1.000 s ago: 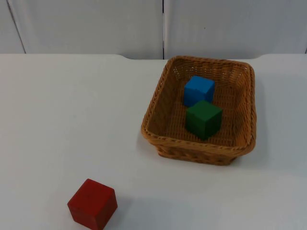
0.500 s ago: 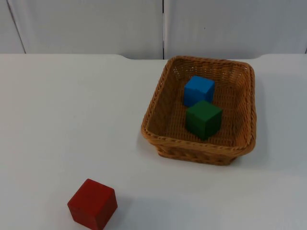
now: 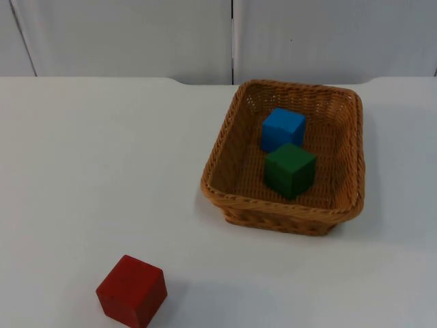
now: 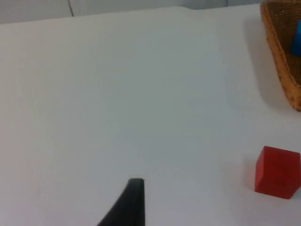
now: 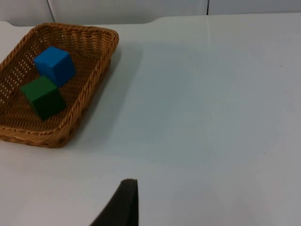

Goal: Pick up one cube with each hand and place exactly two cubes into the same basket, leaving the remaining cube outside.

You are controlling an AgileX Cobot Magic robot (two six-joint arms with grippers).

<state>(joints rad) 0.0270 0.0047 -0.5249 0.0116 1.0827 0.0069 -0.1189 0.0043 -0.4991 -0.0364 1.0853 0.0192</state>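
A woven wicker basket (image 3: 217, 179) stands right of the table's centre. Inside it lie a blue cube (image 3: 283, 128) toward the back and a green cube (image 3: 289, 170) in front of it, touching or nearly so. A red cube (image 3: 132, 290) sits alone on the white table near the front left edge. My left gripper (image 4: 127, 207) moves above bare table, well away from the red cube (image 4: 277, 172) and the basket (image 4: 282, 61). My right gripper (image 5: 122, 205) waits over bare table beside the basket (image 5: 94, 94), which holds the blue cube (image 5: 55, 65) and green cube (image 5: 43, 97).
The white table (image 3: 102, 150) ends at the grey partition wall (image 3: 136, 34) at the back. Open surface lies left of the basket and to its right.
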